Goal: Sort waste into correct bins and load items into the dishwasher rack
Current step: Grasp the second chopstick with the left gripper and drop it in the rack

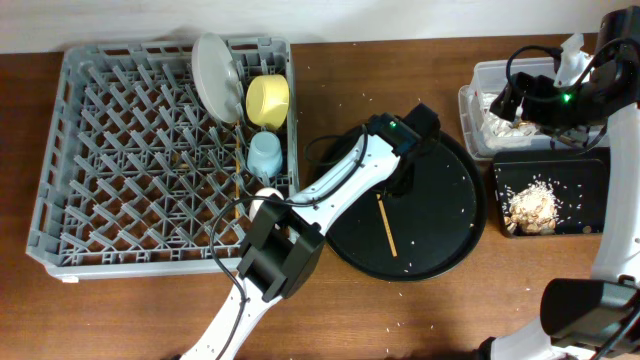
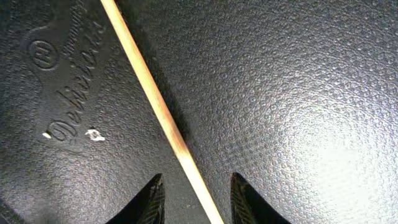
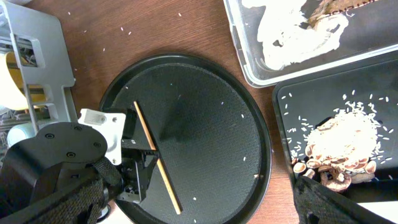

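Note:
One wooden chopstick (image 1: 387, 226) lies on the large round black tray (image 1: 450, 215). My left gripper (image 1: 401, 186) is low over it and open. In the left wrist view its fingertips (image 2: 198, 194) straddle the chopstick (image 2: 146, 87) without closing on it. The grey rack (image 1: 120, 170) holds the white plate (image 1: 214, 75), yellow bowl (image 1: 268, 99) and light-blue cup (image 1: 265, 153); a second thin stick (image 1: 237, 175) seems to lie beside the cup. The pinkish-white cup is partly in view in the rack, beneath my left arm. My right gripper (image 1: 520, 100) is open and empty over the clear tub (image 1: 478, 75).
The clear tub holds the white napkin (image 3: 292, 31) and the brown wrapper (image 3: 329, 9). The shallow black tray (image 1: 590, 175) in front of it holds tan food scraps (image 1: 530, 207). Rice grains are scattered on the wood and on both trays.

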Robot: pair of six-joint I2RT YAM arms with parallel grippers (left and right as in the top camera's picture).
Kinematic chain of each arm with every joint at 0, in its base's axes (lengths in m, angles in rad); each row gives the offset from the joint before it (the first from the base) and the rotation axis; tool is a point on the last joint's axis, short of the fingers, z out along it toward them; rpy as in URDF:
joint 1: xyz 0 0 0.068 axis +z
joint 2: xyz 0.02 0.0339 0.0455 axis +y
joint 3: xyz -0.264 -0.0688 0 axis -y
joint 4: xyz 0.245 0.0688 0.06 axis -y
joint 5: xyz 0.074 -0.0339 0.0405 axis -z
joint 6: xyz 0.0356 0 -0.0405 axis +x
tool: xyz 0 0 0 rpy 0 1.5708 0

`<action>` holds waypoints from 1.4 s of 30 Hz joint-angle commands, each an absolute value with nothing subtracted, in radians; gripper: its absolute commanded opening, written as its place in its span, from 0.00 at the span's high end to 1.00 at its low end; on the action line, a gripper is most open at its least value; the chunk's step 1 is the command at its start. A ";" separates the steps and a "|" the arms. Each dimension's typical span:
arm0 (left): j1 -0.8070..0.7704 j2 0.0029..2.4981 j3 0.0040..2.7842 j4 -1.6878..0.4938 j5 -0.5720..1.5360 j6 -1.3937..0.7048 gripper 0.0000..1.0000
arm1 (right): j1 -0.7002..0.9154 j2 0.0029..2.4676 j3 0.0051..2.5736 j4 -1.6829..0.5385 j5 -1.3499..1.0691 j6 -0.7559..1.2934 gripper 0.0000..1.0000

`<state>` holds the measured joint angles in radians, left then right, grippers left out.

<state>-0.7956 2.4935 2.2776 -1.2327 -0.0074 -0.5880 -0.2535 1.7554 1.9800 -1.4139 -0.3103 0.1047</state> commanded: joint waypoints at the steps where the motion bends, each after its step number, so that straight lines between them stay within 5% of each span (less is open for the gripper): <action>1: -0.792 2.508 2.260 -1.230 0.035 -0.595 0.67 | -0.248 1.758 1.986 -1.415 -0.302 0.104 0.02; 11: -0.752 2.568 2.222 -1.209 0.179 -0.595 0.67 | -0.248 1.758 1.986 -1.415 -0.302 0.105 0.02; 16: -0.727 2.586 2.225 -1.210 0.221 -0.590 0.99 | -0.248 1.758 1.986 -1.415 -0.302 0.104 0.02; 23: -0.725 2.586 2.419 -1.334 0.157 -0.489 0.99 | -0.248 1.758 1.986 -1.415 -0.302 0.105 0.02; 31: -0.633 2.553 3.018 -1.688 0.007 -0.309 1.00 | -0.248 1.758 1.986 -1.414 -0.302 0.104 0.02; 36: -0.476 2.380 2.971 -1.688 0.002 -0.229 0.99 | -0.248 1.758 1.986 -1.414 -0.302 0.105 0.02; 42: -0.331 2.178 2.531 -1.688 -0.126 -0.237 1.00 | -0.248 1.758 1.986 -1.415 -0.302 0.104 0.02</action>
<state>-0.3725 2.1910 2.6694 -1.6855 -0.0723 -0.2520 -0.2535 1.7554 1.9800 -1.4132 -0.3103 0.1047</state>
